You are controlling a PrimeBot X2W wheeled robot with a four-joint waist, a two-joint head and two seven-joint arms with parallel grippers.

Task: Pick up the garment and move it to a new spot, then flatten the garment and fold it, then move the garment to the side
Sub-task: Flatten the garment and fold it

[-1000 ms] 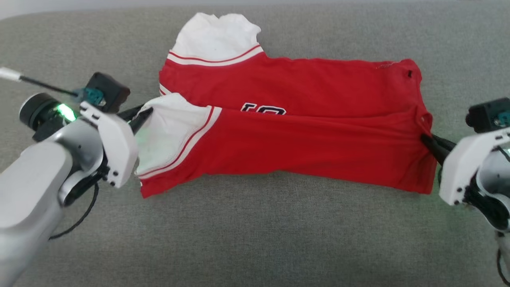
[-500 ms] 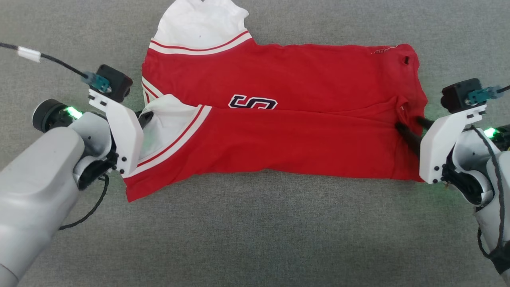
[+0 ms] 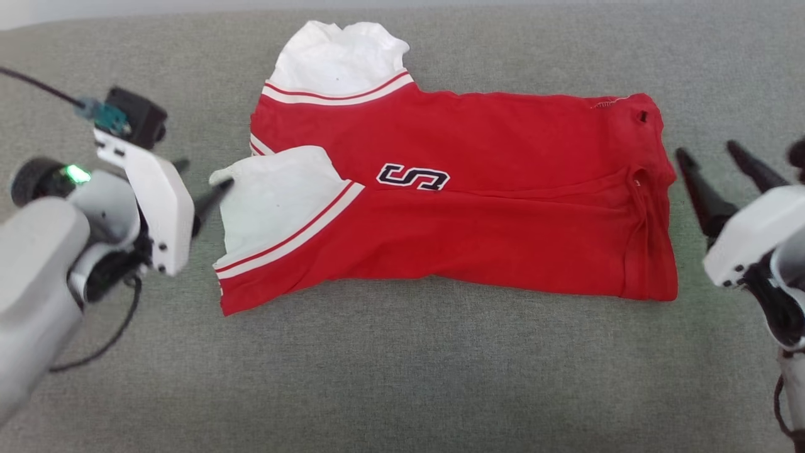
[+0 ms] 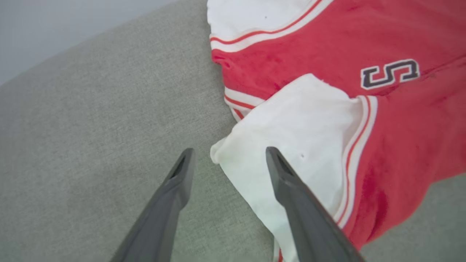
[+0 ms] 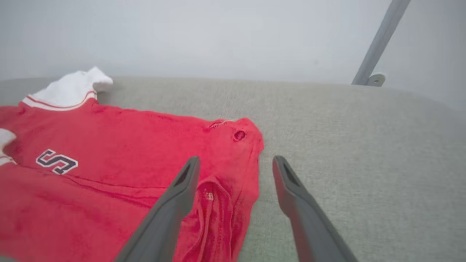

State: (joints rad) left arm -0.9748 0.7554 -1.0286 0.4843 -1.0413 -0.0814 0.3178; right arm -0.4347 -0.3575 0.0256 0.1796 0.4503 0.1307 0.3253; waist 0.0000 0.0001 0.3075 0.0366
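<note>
Two releases have just happened: our left end effector (image 3: 204, 176), pinched on the white sleeve end (image 3: 277, 195) a moment ago, now stands spread wide just beside it, and our right end effector (image 3: 707, 151) stands equally wide just off the red end of the garment (image 3: 471, 239), each holding nothing. We judge the fold laid down. It lies folded lengthwise on the grey fabric surface (image 3: 402, 377), in no container; moving it aside remains.
</note>
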